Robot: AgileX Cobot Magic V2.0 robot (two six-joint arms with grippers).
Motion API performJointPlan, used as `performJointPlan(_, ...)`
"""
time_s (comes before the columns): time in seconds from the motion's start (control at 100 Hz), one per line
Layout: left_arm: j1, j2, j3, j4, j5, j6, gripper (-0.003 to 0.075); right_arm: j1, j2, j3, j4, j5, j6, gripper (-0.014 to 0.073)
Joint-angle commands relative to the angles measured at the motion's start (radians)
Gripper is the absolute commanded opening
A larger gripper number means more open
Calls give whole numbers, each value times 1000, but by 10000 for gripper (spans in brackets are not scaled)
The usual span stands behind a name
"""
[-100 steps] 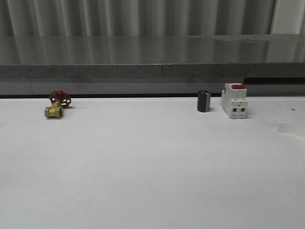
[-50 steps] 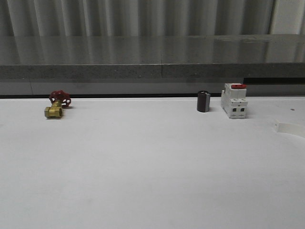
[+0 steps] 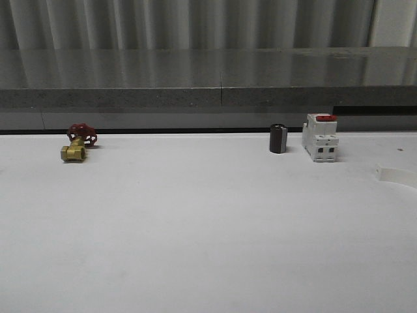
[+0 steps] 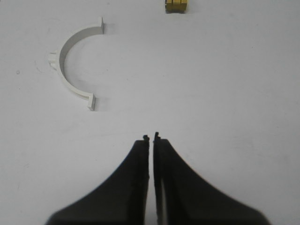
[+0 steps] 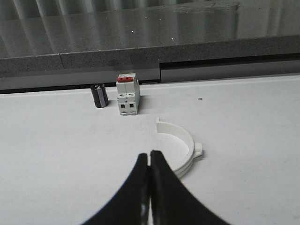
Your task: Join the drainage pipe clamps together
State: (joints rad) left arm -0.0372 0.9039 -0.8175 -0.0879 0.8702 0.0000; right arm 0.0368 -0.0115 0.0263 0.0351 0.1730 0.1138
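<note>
On the white table [image 3: 208, 228], both clamp halves [image 4: 75, 61] [image 5: 180, 147] flat, left hand [image 4: 152, 137] and right hand [image 5: 149, 153] pressed together, empty.

white table [image 3: 195, 228], grey stone ledge [image 3: 195, 78], corrugated wall [image 3: 195, 23].

- no readable text anywhere that I can spot
- the breaker [image 3: 320, 137] has a red top and some dark marks on its front, but it's way too small and blurry to make out letters or numbers, same from the right wrist cam [image 5: 127, 94]
- the little dark cylinder [image 3: 278, 138] next to it has no label I can read
- the brass valve [image 3: 77, 144] has no legible stamp either
</note>
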Motion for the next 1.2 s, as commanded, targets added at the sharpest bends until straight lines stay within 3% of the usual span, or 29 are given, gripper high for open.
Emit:
performJointPlan(0.0, 5, 10, -33, -9, -38, 0, 224, 2, -18, -14, -13, -76, -7, -118)
performJointPlan(0.11, 5, 12, -33, -9, -38, 0, 514, 2, -18, -14, -13, -76, -7, -118)
performJointPlan(0.2, 5, 12, -33, -9, -55, 0, 629, 2, -18, -14, -13, -76, -7, -118)
performJointPlan(0.4, 7, 61, -40, 9, -61, 0, 621, 2, -18, -14, -13, -76, -7, -118)
performJointPlan(0.57, 99, 225, -119, 14, -59, 0, 621, 2, -18, -14, -13, -76, -7, -118)
performJointPlan(0.84, 267, 556, -331, -113, -32, 230, 621, 2, -18, -14, -13, -76, -7, -118)
performJointPlan(1.19, 294, 880, -531, -111, -48, 320, 621, 2, -18, -14, -13, -76, -7, -118)
